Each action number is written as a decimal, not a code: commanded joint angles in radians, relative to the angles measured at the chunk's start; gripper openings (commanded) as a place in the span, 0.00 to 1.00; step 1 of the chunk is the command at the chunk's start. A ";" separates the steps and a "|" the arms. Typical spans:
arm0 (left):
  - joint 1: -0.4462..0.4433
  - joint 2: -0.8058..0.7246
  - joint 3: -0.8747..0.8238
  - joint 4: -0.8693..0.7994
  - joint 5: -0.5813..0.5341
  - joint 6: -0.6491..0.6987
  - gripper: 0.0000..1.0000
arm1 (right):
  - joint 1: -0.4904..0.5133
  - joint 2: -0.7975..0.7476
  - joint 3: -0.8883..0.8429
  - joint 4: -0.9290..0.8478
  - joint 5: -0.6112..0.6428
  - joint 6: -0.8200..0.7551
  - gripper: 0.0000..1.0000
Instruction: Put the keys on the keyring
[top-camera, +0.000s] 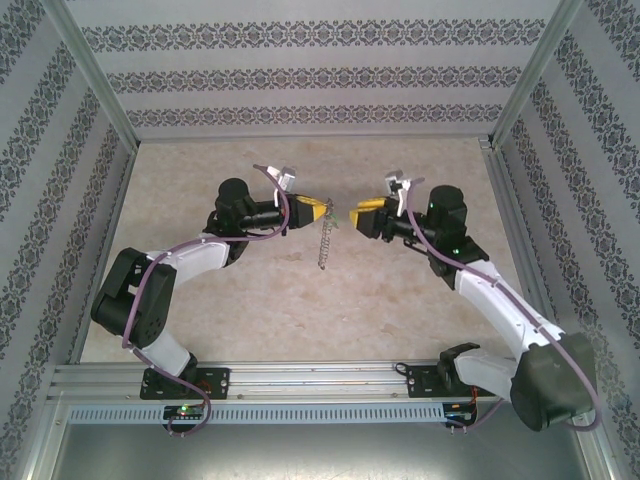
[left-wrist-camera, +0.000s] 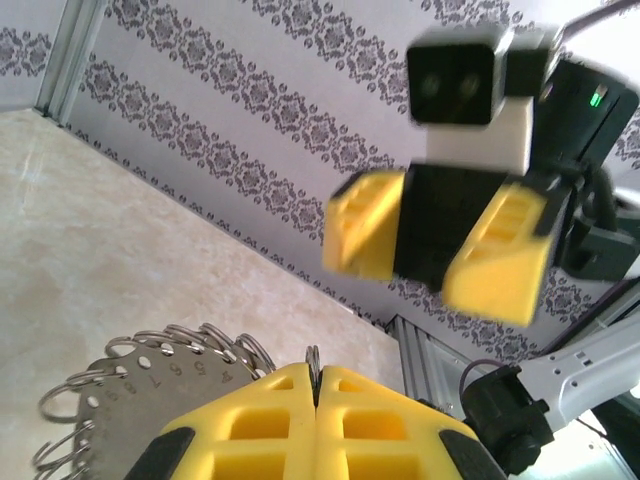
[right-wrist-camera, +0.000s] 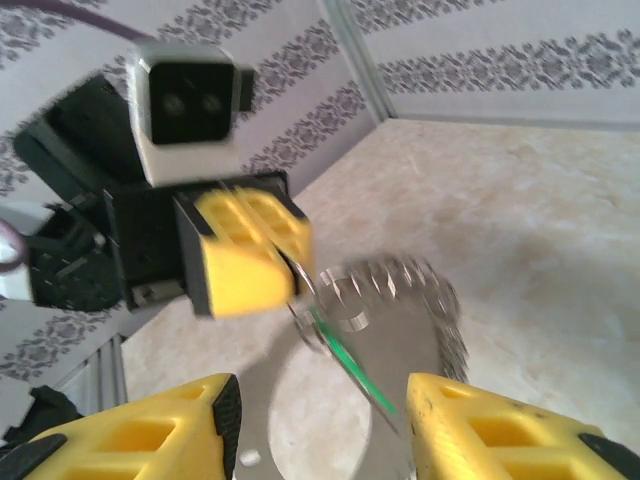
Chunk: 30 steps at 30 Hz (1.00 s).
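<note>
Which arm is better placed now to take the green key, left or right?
Right, probably. The right gripper is open and faces the green key. The left gripper is shut on the keyring, so it is occupied.

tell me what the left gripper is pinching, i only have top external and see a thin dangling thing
observer: left wrist view: the left gripper is shut on one small ring of the keyring, a metal disc with numbered holes
operator: is the right one open
observer: yes, the right gripper has its jaws wide apart in the right wrist view
operator: where's the key
observer: the key is a green sliver against the disc there, too blurred to tell if threaded
</note>
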 joint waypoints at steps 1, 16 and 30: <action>-0.008 -0.039 -0.014 0.153 -0.020 -0.060 0.00 | 0.018 -0.026 -0.093 0.110 0.079 0.043 0.48; -0.016 -0.054 -0.018 0.166 -0.013 -0.117 0.00 | 0.131 0.076 -0.062 0.137 0.114 -0.020 0.46; -0.027 -0.056 -0.013 0.176 0.010 -0.141 0.00 | 0.165 0.176 0.038 0.144 0.081 -0.039 0.46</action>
